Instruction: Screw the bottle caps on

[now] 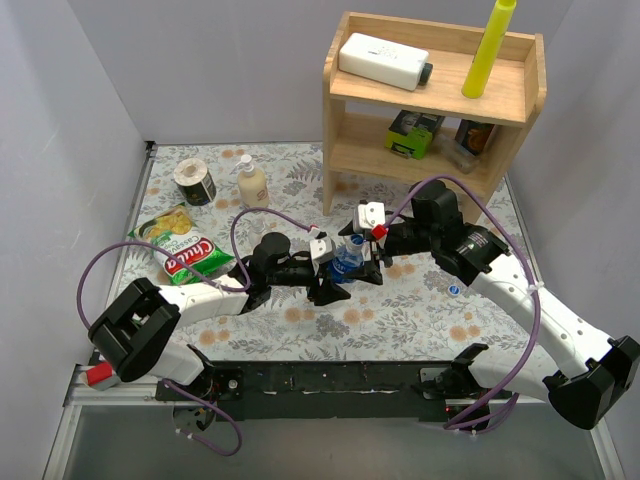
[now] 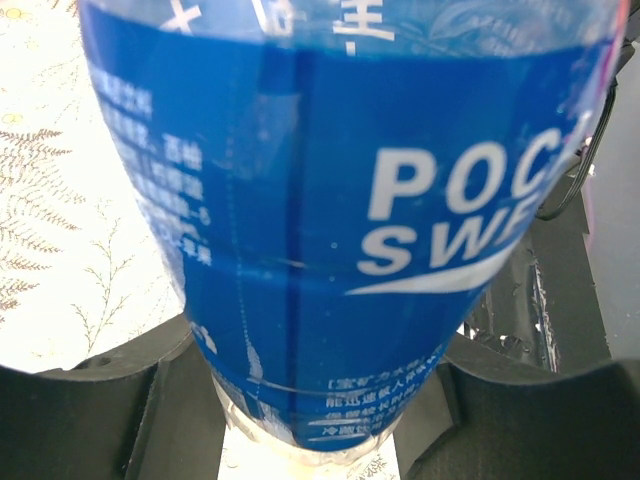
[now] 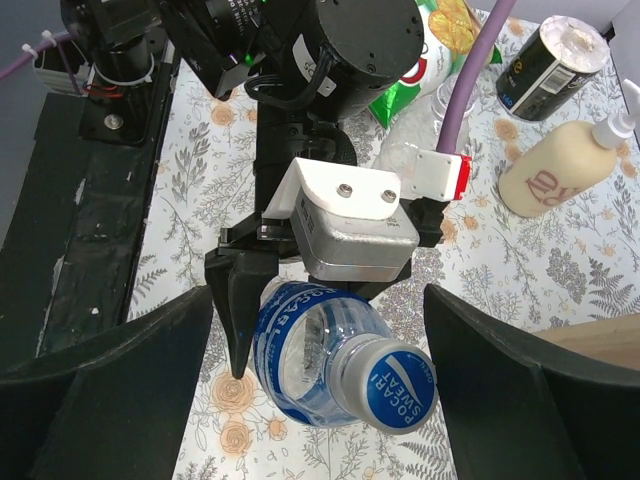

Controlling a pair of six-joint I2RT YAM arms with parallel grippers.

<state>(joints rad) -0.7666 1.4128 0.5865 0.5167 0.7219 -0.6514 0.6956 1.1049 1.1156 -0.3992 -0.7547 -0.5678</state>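
Note:
My left gripper [image 1: 326, 276] is shut on the blue-labelled bottle [image 1: 347, 262], whose label fills the left wrist view [image 2: 330, 250] between the two black fingers [image 2: 90, 410]. The bottle is tilted, its neck pointing toward the right arm. A blue bottle cap [image 3: 398, 388] with white lettering sits on its mouth. My right gripper [image 3: 318, 298] stands open, one finger close beside the cap and the other well off it, touching nothing. A second small blue cap [image 1: 454, 290] lies on the cloth to the right. The plain clear bottle [image 3: 405, 152] stands by the snack bag, half hidden behind the left arm.
A wooden shelf [image 1: 430, 100] stands at the back right with a white box and a yellow tube on top. A cream pump bottle [image 1: 251, 185], a dark can [image 1: 195, 180] and a green snack bag [image 1: 185, 250] sit at the back left on the floral cloth.

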